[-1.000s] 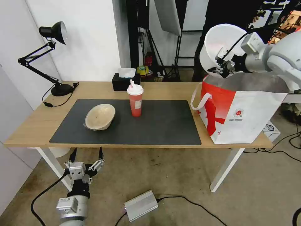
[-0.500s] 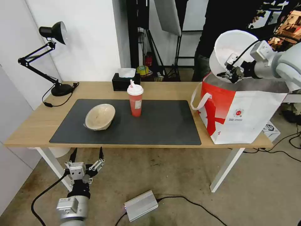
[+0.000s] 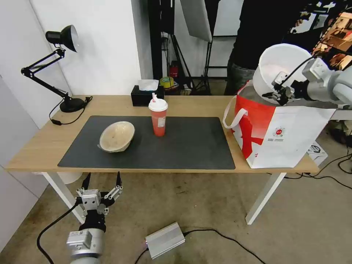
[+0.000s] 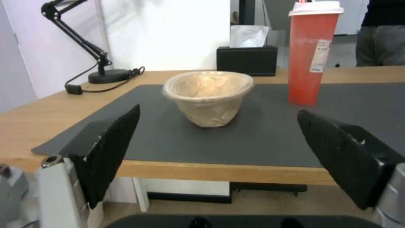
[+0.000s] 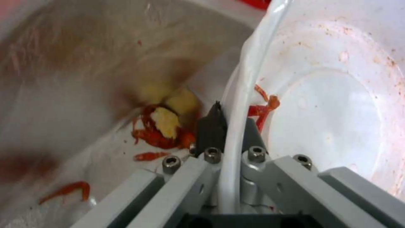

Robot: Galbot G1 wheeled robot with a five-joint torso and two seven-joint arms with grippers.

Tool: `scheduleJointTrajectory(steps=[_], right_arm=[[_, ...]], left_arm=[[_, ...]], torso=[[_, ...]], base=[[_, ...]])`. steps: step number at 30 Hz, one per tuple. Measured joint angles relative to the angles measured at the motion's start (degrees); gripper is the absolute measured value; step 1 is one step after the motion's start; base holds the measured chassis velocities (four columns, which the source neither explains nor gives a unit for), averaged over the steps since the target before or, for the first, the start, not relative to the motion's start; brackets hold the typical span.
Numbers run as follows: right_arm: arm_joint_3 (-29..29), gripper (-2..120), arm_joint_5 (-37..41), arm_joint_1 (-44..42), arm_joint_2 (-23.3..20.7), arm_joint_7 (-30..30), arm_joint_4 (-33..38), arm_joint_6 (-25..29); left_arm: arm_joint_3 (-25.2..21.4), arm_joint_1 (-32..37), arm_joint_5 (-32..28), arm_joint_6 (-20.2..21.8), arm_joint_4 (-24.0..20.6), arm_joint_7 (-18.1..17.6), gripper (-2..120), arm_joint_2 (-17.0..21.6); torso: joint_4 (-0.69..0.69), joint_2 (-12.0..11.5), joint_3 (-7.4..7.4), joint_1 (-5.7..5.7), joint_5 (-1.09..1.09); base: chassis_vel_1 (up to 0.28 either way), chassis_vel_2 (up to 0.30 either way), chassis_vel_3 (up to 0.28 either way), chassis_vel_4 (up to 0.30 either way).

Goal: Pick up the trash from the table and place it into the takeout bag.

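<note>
My right gripper (image 3: 280, 94) is shut on the rim of the large white bowl (image 3: 279, 69) and holds it tilted just above the open mouth of the red-and-white takeout bag (image 3: 282, 128) at the table's right end. In the right wrist view the fingers (image 5: 213, 125) pinch the rim (image 5: 242, 91), and red and yellow food scraps (image 5: 164, 126) show beside it. A beige bowl (image 3: 117, 136) and a red cup (image 3: 158, 117) with lid and straw stand on the dark mat (image 3: 190, 146). My left gripper (image 3: 102, 182) hangs open below the table's front edge (image 3: 154, 170), facing the beige bowl (image 4: 208, 95) and red cup (image 4: 314, 53).
A black desk lamp (image 3: 62, 66) stands at the table's back left, with a black tissue box (image 3: 146, 95) behind the cup. On the floor under the table lie a silver box (image 3: 165, 240) and cables. A white table leg (image 3: 266, 198) slants down at the right.
My right arm has carried the white bowl to the right and down, closer to the bag's mouth, and its opening now faces more upward. The left arm has not moved.
</note>
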Motion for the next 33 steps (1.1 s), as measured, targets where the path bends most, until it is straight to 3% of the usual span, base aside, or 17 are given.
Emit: scheduleJointTrajectory(steps=[12, 33], right_arm=[[3.61, 0, -0.69, -4.95, -1.39, -0.05, 0.78, 0.53], [3.85, 0, -0.3, -5.68, -0.71, 0.1, 2.39, 0.56]], left_arm=[[0.24, 0.06, 0.34, 0.04, 0.05, 0.02, 100, -0.22], [0.48, -0.03, 0.58, 0.04, 0.16, 0.04, 100, -0.68]], torso=[[0.0, 0.0, 0.0, 0.0, 0.0], [0.0, 0.0, 0.0, 0.0, -0.01]], base=[[0.0, 0.0, 0.0, 0.0], [0.0, 0.0, 0.0, 0.0]])
